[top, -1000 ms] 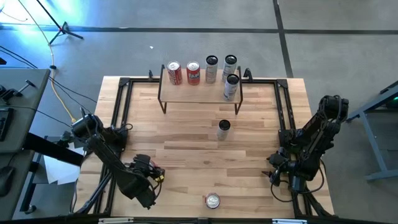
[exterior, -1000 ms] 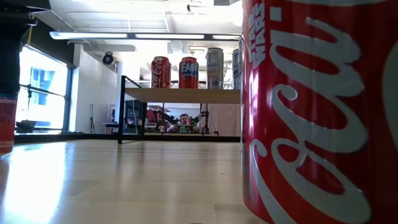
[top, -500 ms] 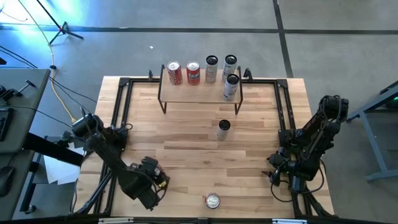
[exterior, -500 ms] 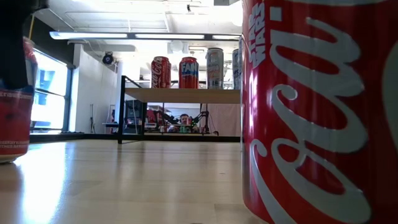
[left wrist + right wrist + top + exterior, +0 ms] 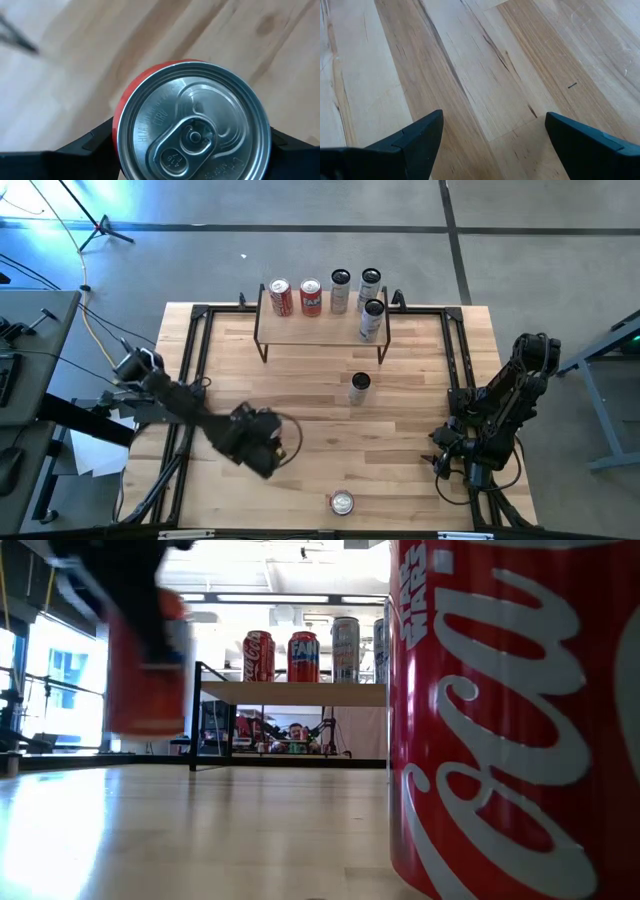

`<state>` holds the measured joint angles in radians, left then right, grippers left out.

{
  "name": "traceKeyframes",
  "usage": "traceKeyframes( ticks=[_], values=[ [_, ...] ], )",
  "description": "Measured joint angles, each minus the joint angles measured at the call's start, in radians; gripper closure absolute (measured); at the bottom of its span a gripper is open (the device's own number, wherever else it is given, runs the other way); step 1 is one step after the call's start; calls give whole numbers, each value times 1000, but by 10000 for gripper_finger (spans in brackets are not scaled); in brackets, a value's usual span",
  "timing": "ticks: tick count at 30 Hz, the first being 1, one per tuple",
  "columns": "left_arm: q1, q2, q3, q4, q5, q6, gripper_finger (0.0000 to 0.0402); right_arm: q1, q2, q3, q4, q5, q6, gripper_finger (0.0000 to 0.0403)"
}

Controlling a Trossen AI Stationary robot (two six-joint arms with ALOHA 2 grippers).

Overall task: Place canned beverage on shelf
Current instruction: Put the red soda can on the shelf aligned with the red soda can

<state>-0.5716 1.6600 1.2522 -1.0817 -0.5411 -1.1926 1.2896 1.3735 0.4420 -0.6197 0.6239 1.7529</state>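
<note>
High view: the left pincer (image 5: 262, 442) carries a red can over the counter (image 5: 300, 400), well short of the crowded shelf (image 5: 310, 328); it could bump the shelf's cans. Low view: the red can (image 5: 146, 670) is airborne and could slip. Left wrist: fingers clamp it. Right pincer (image 5: 490, 137) is open and idle.

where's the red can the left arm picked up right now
The red can is clamped in the left hand, lifted off the table. In the high view it is over the table's near-left part, left of the can standing at the front edge.

Bright window glare, motion-blurred red can (image 5: 146, 660)
</note>
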Motion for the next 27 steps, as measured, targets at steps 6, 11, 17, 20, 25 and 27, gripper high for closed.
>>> traceKeyframes(
  ticks=[6, 11, 17, 20, 25, 27],
  values=[
    [135, -31, 0, 130, 2, 365, 128, 0, 0, 0, 0, 0, 0, 64],
    [263, -31, -6, 248, 158, 606, 128, 0, 0, 0, 0, 0, 0, 64],
    [387, -31, -19, 356, 324, 839, 128, 0, 0, 0, 0, 0, 0, 64],
    [437, -31, -19, 370, 408, 950, 127, 0, 0, 0, 0, 0, 0, 64],
    [497, -31, -19, 373, 519, 1121, 127, 0, 0, 0, 0, 0, 0, 64],
    [515, -31, -19, 374, 543, 1193, 127, 0, 0, 0, 0, 0, 0, 64]
  ],
)
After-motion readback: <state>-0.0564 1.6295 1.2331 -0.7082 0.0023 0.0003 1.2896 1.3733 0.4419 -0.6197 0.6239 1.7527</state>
